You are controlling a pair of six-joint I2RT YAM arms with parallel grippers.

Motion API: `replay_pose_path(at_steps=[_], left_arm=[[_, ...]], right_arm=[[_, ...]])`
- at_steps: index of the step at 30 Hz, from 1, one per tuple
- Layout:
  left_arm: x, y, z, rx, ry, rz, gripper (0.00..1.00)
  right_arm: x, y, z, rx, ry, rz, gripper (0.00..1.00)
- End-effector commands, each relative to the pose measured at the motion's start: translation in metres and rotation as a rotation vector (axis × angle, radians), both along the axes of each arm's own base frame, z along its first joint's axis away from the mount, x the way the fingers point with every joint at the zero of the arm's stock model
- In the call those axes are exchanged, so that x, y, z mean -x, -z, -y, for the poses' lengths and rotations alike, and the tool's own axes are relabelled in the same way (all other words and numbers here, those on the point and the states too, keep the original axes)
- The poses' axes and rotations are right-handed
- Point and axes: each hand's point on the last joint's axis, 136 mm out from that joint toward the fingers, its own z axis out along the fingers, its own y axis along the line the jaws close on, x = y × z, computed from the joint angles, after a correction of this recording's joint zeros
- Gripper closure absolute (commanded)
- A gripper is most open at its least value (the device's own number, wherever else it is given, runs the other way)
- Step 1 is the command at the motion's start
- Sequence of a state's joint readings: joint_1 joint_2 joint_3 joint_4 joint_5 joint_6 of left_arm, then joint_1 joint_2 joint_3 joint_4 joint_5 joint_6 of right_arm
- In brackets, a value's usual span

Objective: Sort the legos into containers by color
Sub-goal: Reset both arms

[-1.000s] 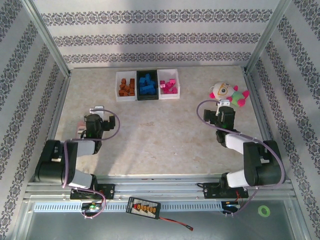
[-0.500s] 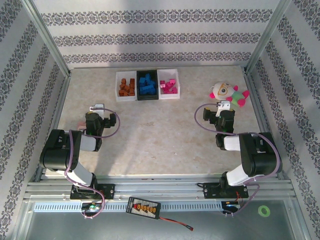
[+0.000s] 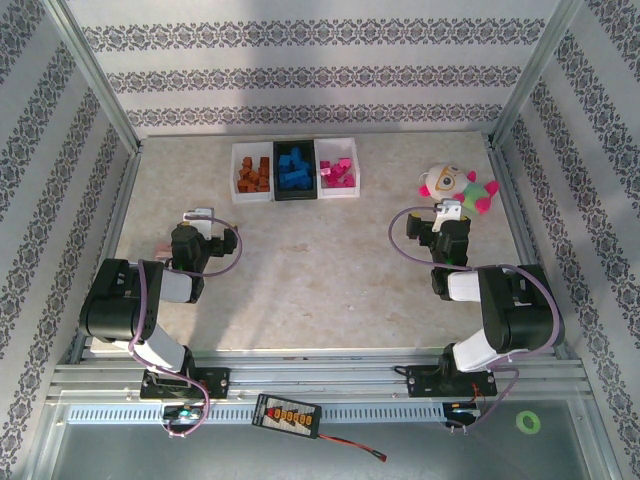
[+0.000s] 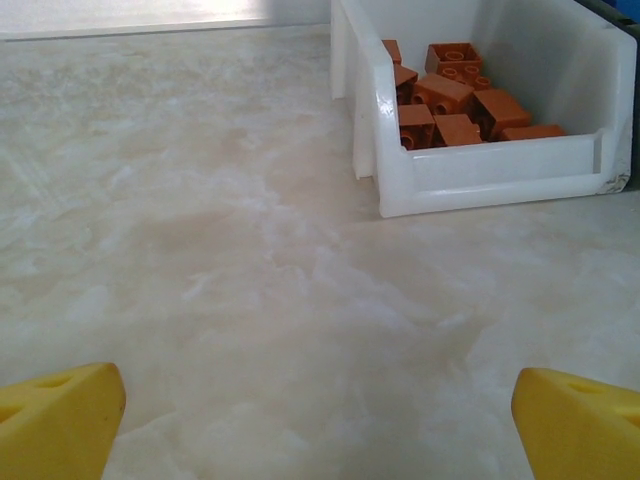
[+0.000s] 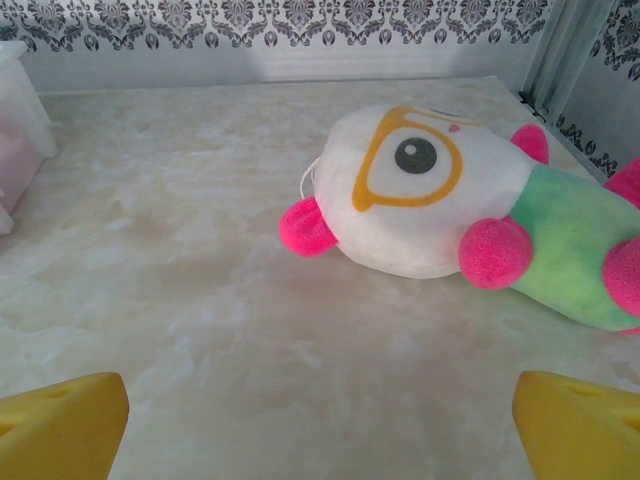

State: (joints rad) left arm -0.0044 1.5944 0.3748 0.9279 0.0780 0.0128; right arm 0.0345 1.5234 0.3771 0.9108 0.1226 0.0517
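Both jaws stand wide, holding nothing. The left gripper faces the containers, the nearest white one ahead and to its right with orange legos inside; the right gripper, facing the plush toy, sits farther off

Top camera: high at near edge, looking down over whole table. Left wrist: low, close, facing white bin. Right wrist: low, close, facing plush toy. Both shared with top view
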Motion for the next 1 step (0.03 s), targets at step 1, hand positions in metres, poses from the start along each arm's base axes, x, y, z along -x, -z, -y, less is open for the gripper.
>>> replay_pose_path(at_steps=[1], left_arm=[[-0.0046, -0.0100, -0.0046, -0.006, -0.013, 0.038, 0.01]], right_arm=[[-0.0014, -0.0066, 0.0010, 0.002, -0.007, 0.032, 0.02]])
